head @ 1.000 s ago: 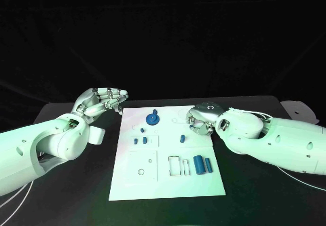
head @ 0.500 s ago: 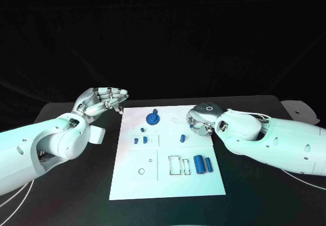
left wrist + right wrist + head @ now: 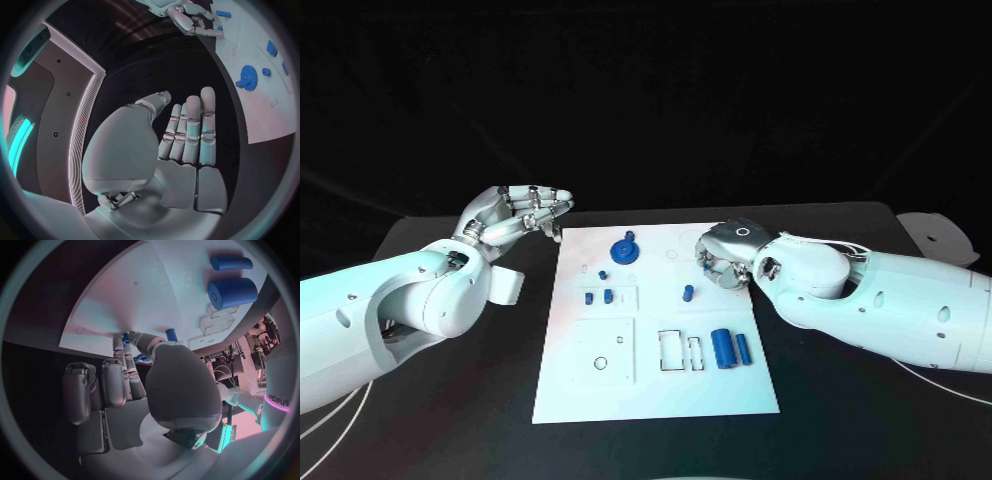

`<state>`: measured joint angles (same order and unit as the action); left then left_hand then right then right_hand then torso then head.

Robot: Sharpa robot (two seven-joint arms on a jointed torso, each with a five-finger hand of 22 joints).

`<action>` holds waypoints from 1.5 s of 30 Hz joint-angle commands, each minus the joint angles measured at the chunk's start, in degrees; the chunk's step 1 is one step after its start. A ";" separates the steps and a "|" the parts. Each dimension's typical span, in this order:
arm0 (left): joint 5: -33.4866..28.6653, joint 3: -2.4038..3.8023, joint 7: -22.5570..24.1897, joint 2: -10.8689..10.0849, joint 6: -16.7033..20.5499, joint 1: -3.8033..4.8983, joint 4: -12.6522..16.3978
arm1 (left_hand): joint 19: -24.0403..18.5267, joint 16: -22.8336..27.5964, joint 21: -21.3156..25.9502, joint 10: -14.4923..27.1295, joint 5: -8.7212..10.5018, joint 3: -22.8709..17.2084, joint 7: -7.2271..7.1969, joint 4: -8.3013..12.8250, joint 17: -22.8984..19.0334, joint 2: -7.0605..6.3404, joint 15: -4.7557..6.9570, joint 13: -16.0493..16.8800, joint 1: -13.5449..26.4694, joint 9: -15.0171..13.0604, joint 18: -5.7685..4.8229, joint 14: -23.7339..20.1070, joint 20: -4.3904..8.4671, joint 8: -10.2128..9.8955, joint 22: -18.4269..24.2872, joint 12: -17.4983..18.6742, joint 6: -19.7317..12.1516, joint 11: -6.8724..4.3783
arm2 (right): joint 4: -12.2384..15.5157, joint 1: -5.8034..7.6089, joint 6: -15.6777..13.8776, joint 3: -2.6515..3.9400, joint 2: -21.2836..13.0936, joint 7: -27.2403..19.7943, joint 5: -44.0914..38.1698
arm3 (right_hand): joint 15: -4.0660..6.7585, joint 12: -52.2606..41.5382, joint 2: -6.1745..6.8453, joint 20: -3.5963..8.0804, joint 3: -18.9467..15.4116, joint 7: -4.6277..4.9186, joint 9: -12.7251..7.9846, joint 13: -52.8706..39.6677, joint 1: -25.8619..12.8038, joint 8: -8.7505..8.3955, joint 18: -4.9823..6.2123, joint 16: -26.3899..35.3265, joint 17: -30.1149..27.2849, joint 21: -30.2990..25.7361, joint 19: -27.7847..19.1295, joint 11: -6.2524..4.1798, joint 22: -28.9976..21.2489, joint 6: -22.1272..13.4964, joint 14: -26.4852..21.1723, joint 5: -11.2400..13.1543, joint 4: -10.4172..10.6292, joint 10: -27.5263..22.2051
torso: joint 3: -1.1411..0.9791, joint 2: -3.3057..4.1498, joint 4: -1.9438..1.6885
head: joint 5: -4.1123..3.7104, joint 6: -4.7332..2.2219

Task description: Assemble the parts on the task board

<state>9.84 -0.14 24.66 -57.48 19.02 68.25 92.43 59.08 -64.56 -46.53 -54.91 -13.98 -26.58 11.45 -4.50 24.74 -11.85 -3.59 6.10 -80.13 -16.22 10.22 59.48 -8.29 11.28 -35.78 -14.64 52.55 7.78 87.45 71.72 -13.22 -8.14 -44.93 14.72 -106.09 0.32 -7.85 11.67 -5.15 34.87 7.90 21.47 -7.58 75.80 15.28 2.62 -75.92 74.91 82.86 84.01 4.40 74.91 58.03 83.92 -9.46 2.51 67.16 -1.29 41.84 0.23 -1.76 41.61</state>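
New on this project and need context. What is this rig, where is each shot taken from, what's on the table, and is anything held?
It is a robot with two white arms, each ending in a silver many-fingered hand. The wide picture looks down from a camera on its head. The two round ones come from fisheye cameras at the wrists, behind each hand. On the black table lies a white task board with blue parts: a gear, a thick cylinder, a thin cylinder beside it, and a few small pieces. The left hand hovers beside the board, fingers straight, holding nothing. The right hand curls down over the board's far right corner. Blue shows at its fingertips, but I cannot tell whether it grips a piece.
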 commanded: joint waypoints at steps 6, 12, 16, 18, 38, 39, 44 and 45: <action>-0.52 0.03 -0.19 0.01 -0.15 0.03 0.28 | 0.43 0.06 0.25 0.23 -0.14 -0.53 0.36 0.00 -0.14 0.12 0.20 -0.11 -0.51 0.12 0.37 0.04 0.06 -0.19 0.13 -0.30 -0.29 0.39 | -1.02 -0.54 1.69 -0.19 0.57 -0.25 0.53 | 0.28 -0.32 -2.12 -0.05 1.35 -0.12 0.62 -0.39 0.61 0.69 -1.01 -0.81 2.89 0.63 3.36 -0.31 10.50 0.83 4.03 0.91 -0.45 0.83 | 0.00 0.01 0.00 | -0.03 0.23; -0.61 0.03 -0.37 -0.01 -0.10 0.03 0.29 | 0.49 0.07 0.30 0.44 -0.16 -0.77 0.45 0.16 -0.22 0.21 0.17 -0.18 -0.66 0.19 0.37 -0.02 0.05 -0.33 0.17 -0.33 -0.48 0.46 | -1.39 -0.64 1.68 -0.20 0.75 -0.21 0.55 | 0.47 -0.43 -3.41 0.12 2.24 -0.21 1.33 -0.71 1.52 1.32 -1.09 -1.23 2.88 1.02 3.46 -0.54 10.83 1.11 3.99 0.92 -1.65 1.54 | -0.03 -0.02 0.03 | 0.02 0.35; -0.63 0.03 -0.44 0.00 -0.12 0.03 0.26 | 0.50 0.08 0.32 0.54 -0.16 -0.89 0.48 0.27 -0.26 0.23 0.16 -0.21 -0.75 0.21 0.37 -0.06 0.05 -0.38 0.19 -0.34 -0.53 0.49 | -1.17 -0.71 0.45 -0.20 0.67 -0.06 0.39 | 0.51 -0.47 -3.59 0.17 2.51 -0.22 1.62 -0.85 1.73 1.57 -1.13 -1.40 2.90 1.22 3.53 -0.60 10.99 1.24 3.98 1.00 -2.16 1.89 | -0.01 -0.05 0.08 | 0.01 0.39; -0.65 0.03 -0.45 0.01 -0.13 0.03 0.25 | 0.51 0.09 0.33 0.59 -0.16 -0.92 0.50 0.29 -0.28 0.22 0.15 -0.22 -0.76 0.22 0.36 -0.08 0.05 -0.40 0.19 -0.34 -0.57 0.50 | -1.01 -0.72 -0.08 -0.20 0.57 -0.06 0.37 | 0.52 -0.48 -3.58 0.17 2.52 -0.23 1.67 -0.88 1.74 1.62 -1.14 -1.44 2.91 1.25 3.54 -0.62 11.02 1.27 3.98 1.01 -2.24 1.95 | -0.02 -0.04 0.07 | 0.03 0.41; -0.96 0.03 -0.46 0.06 -0.19 0.03 -0.17 | 0.48 0.13 0.41 1.05 -0.15 -1.16 0.71 0.52 -0.41 0.18 0.03 -0.34 -0.80 0.34 0.33 -0.28 -0.01 -0.67 0.24 -0.36 -0.96 0.67 | 1.63 -0.60 -8.15 0.09 -1.38 -0.73 1.51 | 0.56 -0.39 -3.42 0.23 2.71 -0.19 1.94 -1.02 1.74 1.82 -1.22 -1.73 3.02 1.58 3.67 -0.63 11.27 1.36 4.00 0.78 -2.75 2.19 | -0.02 -0.05 0.10 | -0.10 0.10; -0.97 0.03 -0.45 0.06 -0.19 0.03 -0.18 | 0.47 0.13 0.42 1.10 -0.14 -1.18 0.73 0.53 -0.43 0.17 0.01 -0.35 -0.78 0.36 0.33 -0.30 -0.02 -0.70 0.24 -0.36 -1.01 0.69 | 1.74 -0.59 -8.28 0.10 -1.45 -0.77 1.61 | 0.56 -0.39 -3.42 0.23 2.71 -0.19 1.94 -1.02 1.74 1.82 -1.22 -1.73 3.02 1.58 3.67 -0.63 11.27 1.36 4.00 0.78 -2.75 2.19 | -0.02 -0.06 0.12 | -0.07 0.11; -0.98 0.03 -0.43 0.08 -0.22 0.03 -0.22 | 0.45 0.13 0.43 1.17 -0.14 -1.19 0.76 0.55 -0.44 0.16 -0.01 -0.37 -0.76 0.37 0.32 -0.33 -0.03 -0.74 0.25 -0.37 -1.06 0.71 | 3.04 -0.51 -9.37 0.25 -2.25 -0.97 2.06 | 0.56 -0.37 -3.37 0.23 2.70 -0.18 1.98 -1.04 1.69 1.86 -1.23 -1.79 3.06 1.62 3.68 -0.63 11.30 1.39 4.01 0.78 -2.79 2.22 | -0.04 -0.05 0.07 | 0.18 0.17; -0.98 0.03 -0.42 0.08 -0.23 0.03 -0.24 | 0.45 0.13 0.43 1.17 -0.14 -1.19 0.76 0.55 -0.44 0.16 -0.01 -0.37 -0.76 0.37 0.32 -0.33 -0.03 -0.74 0.25 -0.37 -1.06 0.71 | 3.44 -0.47 -9.71 0.30 -2.49 -1.00 2.14 | 0.56 -0.37 -3.32 0.23 2.68 -0.19 2.05 -1.07 1.60 1.92 -1.24 -1.86 3.09 1.66 3.70 -0.63 11.33 1.45 4.02 0.78 -2.83 2.30 | -0.05 -0.05 0.08 | 0.19 0.14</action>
<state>9.21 -0.14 23.88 -57.48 19.01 68.25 92.17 59.07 -64.56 -46.31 -54.07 -13.98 -27.44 12.07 -3.95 24.38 -11.61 -3.59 5.79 -80.38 -15.90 10.21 59.48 -8.29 10.94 -35.58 -14.63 51.92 8.61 90.35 71.17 -20.81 -7.91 -47.18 14.23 -104.27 0.53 -8.14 8.45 -5.15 37.64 7.73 23.51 -8.55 77.53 16.82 2.05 -77.51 74.94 84.21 84.00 4.10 74.93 58.92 84.13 -8.39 0.04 68.72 -1.31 41.78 0.32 -1.66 41.75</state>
